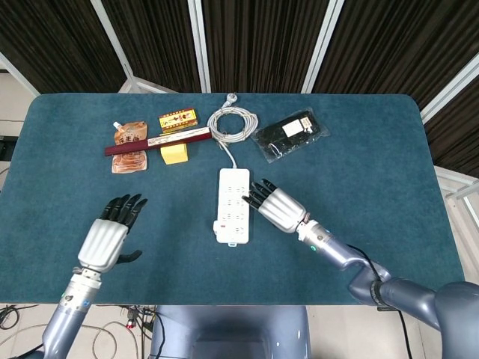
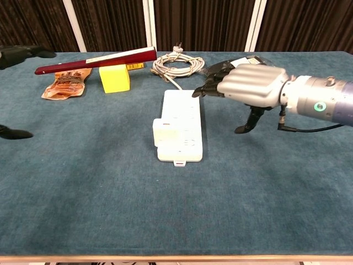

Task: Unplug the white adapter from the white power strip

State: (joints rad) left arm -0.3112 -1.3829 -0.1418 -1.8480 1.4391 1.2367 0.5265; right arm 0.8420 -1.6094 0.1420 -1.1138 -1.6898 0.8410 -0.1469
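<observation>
The white power strip (image 1: 233, 203) (image 2: 181, 124) lies lengthwise in the middle of the table. The white adapter (image 1: 221, 226) (image 2: 168, 132) is plugged in near its front left end. My right hand (image 1: 277, 207) (image 2: 249, 84) hovers flat with fingers apart just right of the strip, its fingertips (image 1: 254, 195) above the strip's right edge, holding nothing. My left hand (image 1: 111, 235) floats open over the table well left of the strip; the chest view catches only its dark fingertips (image 2: 22, 54) at the left border.
The strip's coiled cable (image 1: 232, 123) lies behind it. At the back left are a dark red stick (image 1: 159, 140), a yellow block (image 1: 175, 154), an orange pouch (image 1: 129, 147) and a small patterned box (image 1: 177, 120). A black plastic bag (image 1: 290, 134) sits back right.
</observation>
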